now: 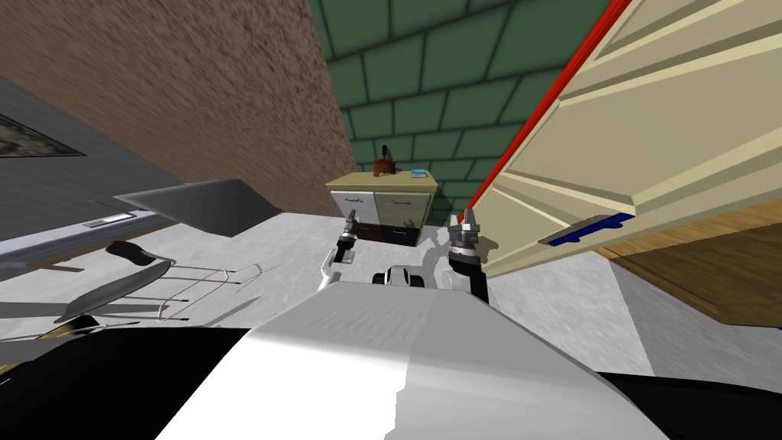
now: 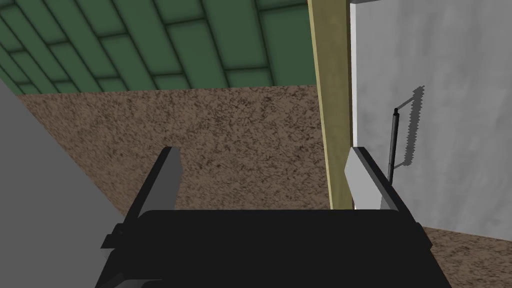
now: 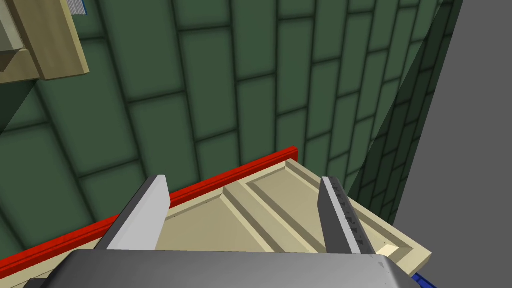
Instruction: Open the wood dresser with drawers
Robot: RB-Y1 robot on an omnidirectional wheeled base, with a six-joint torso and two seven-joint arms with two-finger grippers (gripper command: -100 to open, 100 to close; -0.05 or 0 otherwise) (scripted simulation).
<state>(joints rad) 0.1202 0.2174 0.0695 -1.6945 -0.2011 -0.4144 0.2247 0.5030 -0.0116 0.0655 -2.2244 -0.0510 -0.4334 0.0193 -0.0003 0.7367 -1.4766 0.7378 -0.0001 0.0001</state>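
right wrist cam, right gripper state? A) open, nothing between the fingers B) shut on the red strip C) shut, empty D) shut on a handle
A: the right gripper has its fingers standing wide apart with nothing held between them; the cream panel and its red edge strip lie beyond them.

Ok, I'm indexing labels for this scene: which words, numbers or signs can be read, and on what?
None can be read.
The small blue and white item on the dresser is too small to tell whether it bears print.
The cream panelled door and its blue handle are plain.
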